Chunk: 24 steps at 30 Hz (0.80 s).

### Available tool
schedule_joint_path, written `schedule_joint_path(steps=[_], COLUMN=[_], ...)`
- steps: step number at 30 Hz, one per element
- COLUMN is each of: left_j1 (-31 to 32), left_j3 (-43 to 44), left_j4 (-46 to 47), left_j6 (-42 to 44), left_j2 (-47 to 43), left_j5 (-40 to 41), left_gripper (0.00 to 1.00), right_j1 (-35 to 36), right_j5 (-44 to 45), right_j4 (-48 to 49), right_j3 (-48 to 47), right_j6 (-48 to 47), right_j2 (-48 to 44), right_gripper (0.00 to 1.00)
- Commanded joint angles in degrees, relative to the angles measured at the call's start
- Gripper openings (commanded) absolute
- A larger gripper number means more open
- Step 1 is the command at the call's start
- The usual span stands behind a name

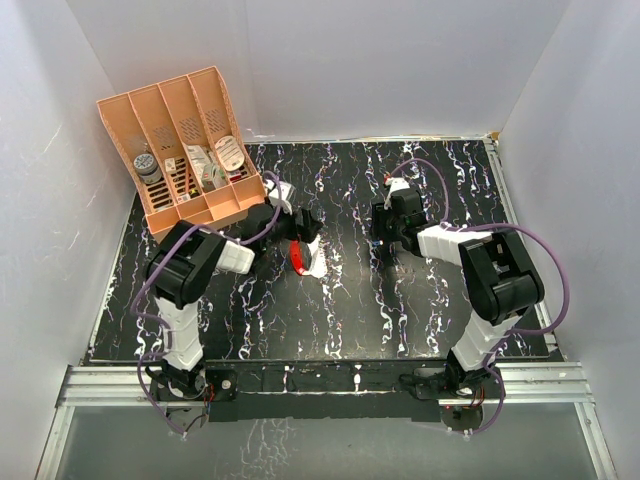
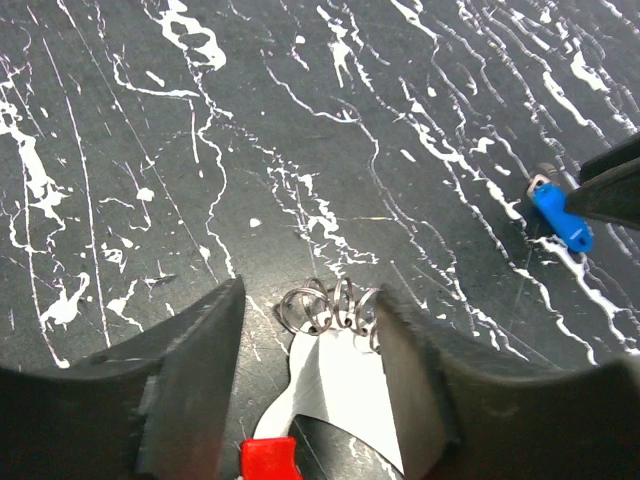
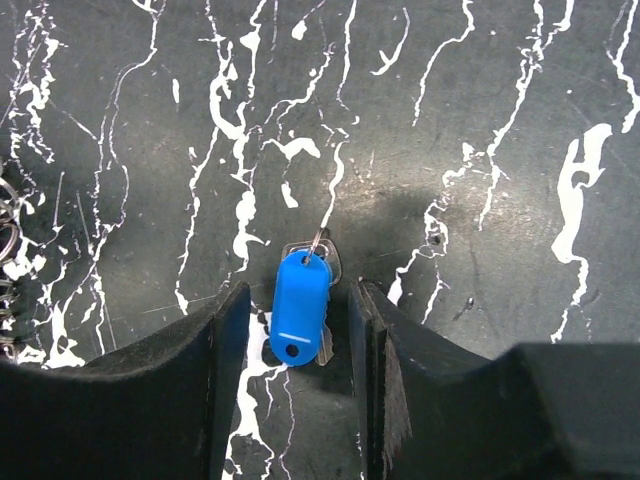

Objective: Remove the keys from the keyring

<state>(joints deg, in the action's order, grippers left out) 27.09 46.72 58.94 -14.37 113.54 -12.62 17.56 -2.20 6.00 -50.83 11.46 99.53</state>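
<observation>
Wrist views. The left gripper (image 2: 310, 292) has its jaws wide apart, straddling the keyring (image 2: 340, 400) on the table (image 2: 150, 120). The fob's long axis runs along the fingers, with its coiled rings (image 2: 330, 305) at the far end. The right gripper (image 3: 300, 292) has its jaws parted, clear of the key (image 3: 300, 308) lying flat between them. The key lies parallel to the fingers, ring end pointing away from the wrist. Key and keyring lie apart.

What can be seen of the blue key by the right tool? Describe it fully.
The key has an oblong, glossy blue plastic head with a small hole at its near end. A thin silvery loop sits at its far end, and silvery metal peeks out beneath. It lies flat on the table between the open fingers of the right tool, a narrow gap on each side.
</observation>
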Motion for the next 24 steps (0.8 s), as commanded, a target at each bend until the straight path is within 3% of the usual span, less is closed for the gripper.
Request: schedule_joint_path(steps=[1,7,12,18,24], left_j1=[-0.2,-0.2,-0.2,-0.2,0.0], left_j3=[-1.1,0.6,0.9,-3.2,-5.2], left_j4=[-0.4,-13.6,-24.1,-28.6,-35.0], left_j6=[0.9,2.8,6.3,9.2,8.8], left_j2=[-9.2,-16.7,-22.9,-32.8,-39.9], left_j5=[-0.7,3.0,7.5,13.5,26.3], left_gripper=[0.99,0.99,0.99,0.99,0.99], right_j1=[-0.2,-0.1,-0.1,-0.1,-0.1], right_j5=[-3.1,-5.7,-2.2,7.3,22.9], right_j4=[3.3,8.2,12.3,17.5,21.8], right_j3=[-1.2,3.2,7.7,13.9,20.0], right_j6=[-0.5,-1.3,-1.5,-1.5,-1.7], right_j2=[-2.4,-9.9,-17.9,-29.7,-39.3], right_gripper=[0.43,0.44,0.45,0.48,0.52])
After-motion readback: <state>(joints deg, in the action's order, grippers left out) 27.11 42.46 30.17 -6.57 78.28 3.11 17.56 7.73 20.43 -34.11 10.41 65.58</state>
